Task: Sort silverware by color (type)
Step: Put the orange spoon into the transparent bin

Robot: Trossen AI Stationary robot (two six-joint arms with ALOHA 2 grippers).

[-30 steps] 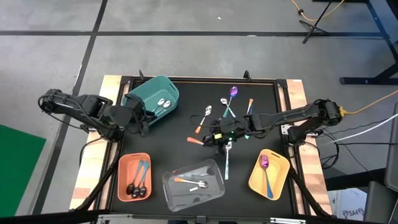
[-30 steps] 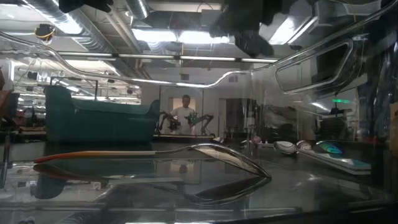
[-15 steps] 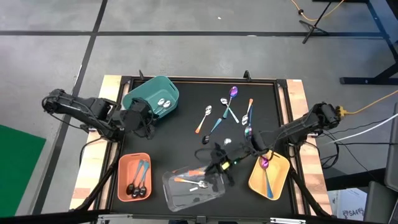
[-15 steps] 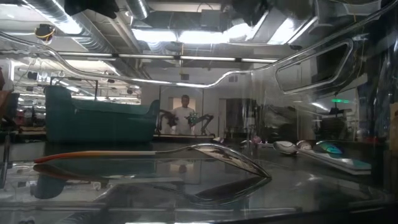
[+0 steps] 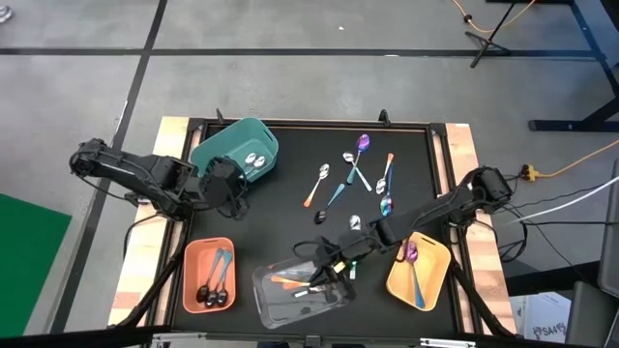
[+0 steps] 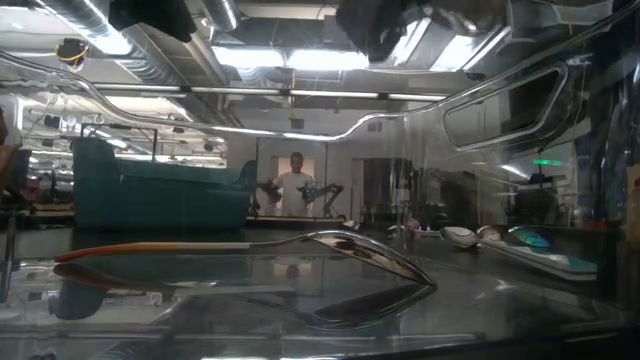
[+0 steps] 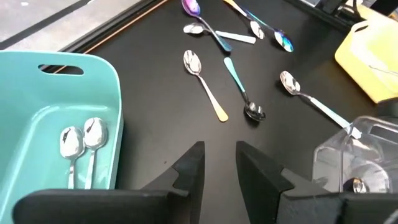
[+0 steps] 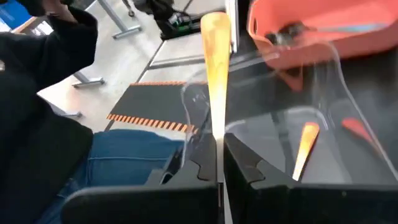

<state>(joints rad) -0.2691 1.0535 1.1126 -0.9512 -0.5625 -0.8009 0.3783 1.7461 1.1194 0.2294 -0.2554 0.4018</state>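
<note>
The black table (image 5: 290,164) carries four bins: a teal bin (image 5: 236,152) at the far left with two all-silver spoons (image 7: 81,138) in it, a salmon bin (image 5: 209,275) at the near left with dark-bowled, teal-handled spoons, a clear bin (image 5: 300,287) at the near middle with orange-handled spoons, and a yellow bin (image 5: 418,270) at the near right with a purple-bowled spoon (image 5: 413,261). Loose spoons (image 5: 353,174) lie scattered on the mat between the teal and yellow bins. The right gripper (image 5: 319,274) reaches over the clear bin, its fingers clamped on an orange-handled spoon (image 8: 216,62). The left gripper (image 7: 219,169) hovers just beside the teal bin, fingers narrowly parted and holding nothing.
</note>
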